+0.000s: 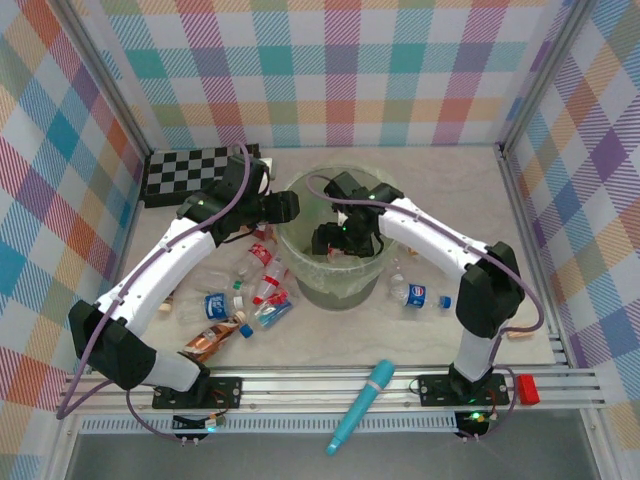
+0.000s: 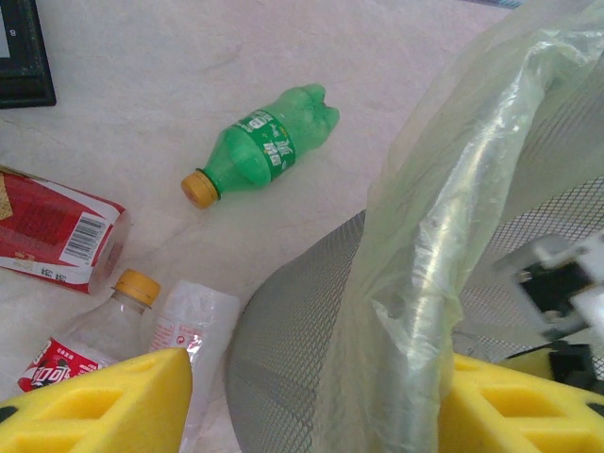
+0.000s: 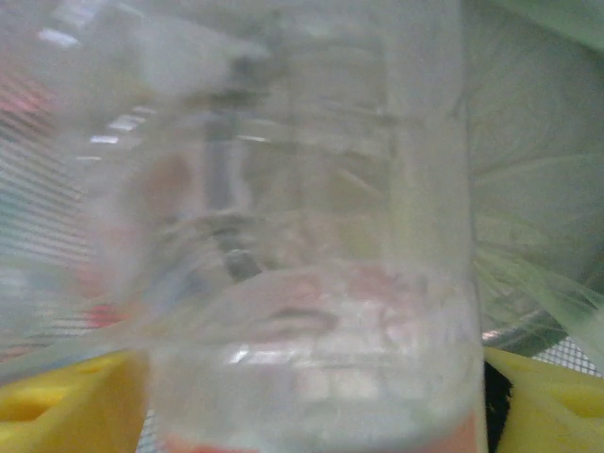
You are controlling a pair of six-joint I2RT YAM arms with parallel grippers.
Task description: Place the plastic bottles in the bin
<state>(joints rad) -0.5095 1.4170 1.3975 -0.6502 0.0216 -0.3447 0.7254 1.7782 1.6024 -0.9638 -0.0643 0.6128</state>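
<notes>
Between your right jaws, over the mouth of the bin [image 1: 330, 293], a clear bottle [image 3: 311, 283] lies lengthwise, pointing down into it, held or released you cannot tell, while your left jaws straddle the bin's left rim, grip likewise unclear.

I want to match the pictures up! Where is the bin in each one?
Top external: the bin stands mid-table, between both arms.
Left wrist: the bin curves across the lower right, mesh showing.
Right wrist: mesh and liner peek out behind a blurry clear bottle.
Shared landmark: the pale liner over its rim.
</notes>
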